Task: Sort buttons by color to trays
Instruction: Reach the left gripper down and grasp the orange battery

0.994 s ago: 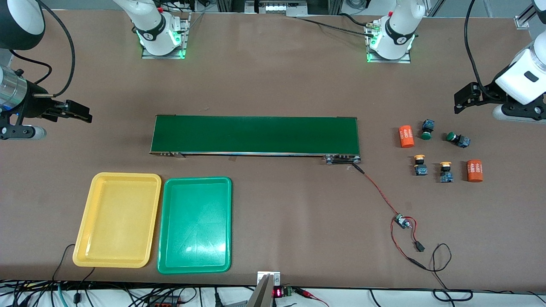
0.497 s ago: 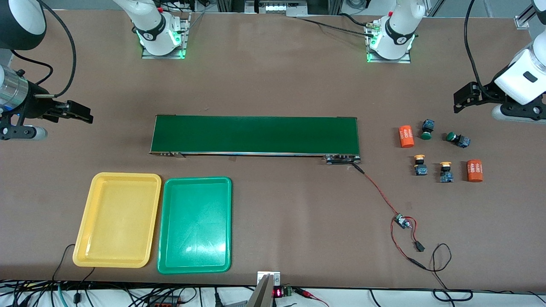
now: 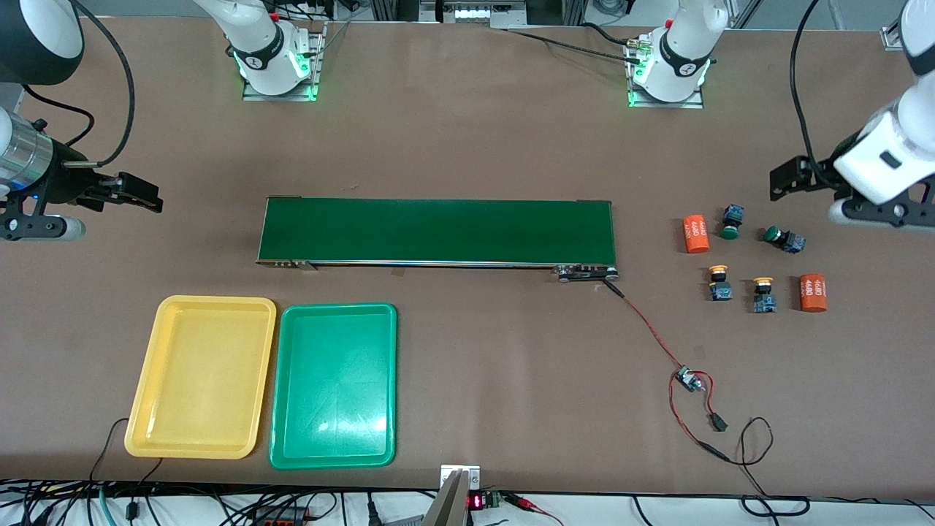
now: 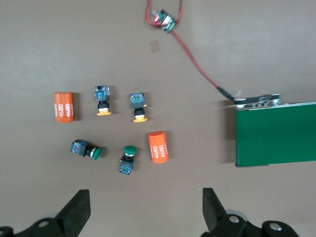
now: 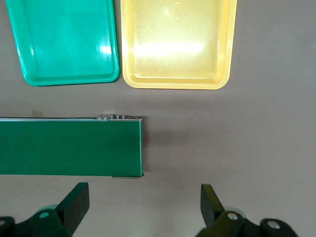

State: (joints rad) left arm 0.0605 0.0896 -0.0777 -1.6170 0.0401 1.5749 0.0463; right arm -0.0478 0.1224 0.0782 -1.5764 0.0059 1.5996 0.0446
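A long dark green conveyor belt (image 3: 437, 231) lies across the middle of the brown counter (image 3: 475, 146); a red-and-black wire (image 3: 650, 332) trails from its end to a small circuit board (image 3: 688, 380). Two orange cylinders with white print (image 3: 695, 233) (image 3: 813, 292) lie toward the left arm's end.

— Brown table (image 3: 467, 146), matte, wide, evenly lit from above?
— Yes. Long dark green conveyor belt (image 3: 437, 231) across the middle; red and black wires (image 3: 661, 343) trailing from one end
— And the near edge?
— Tangled cables (image 3: 219, 504), small red display (image 3: 475, 501), pale floor
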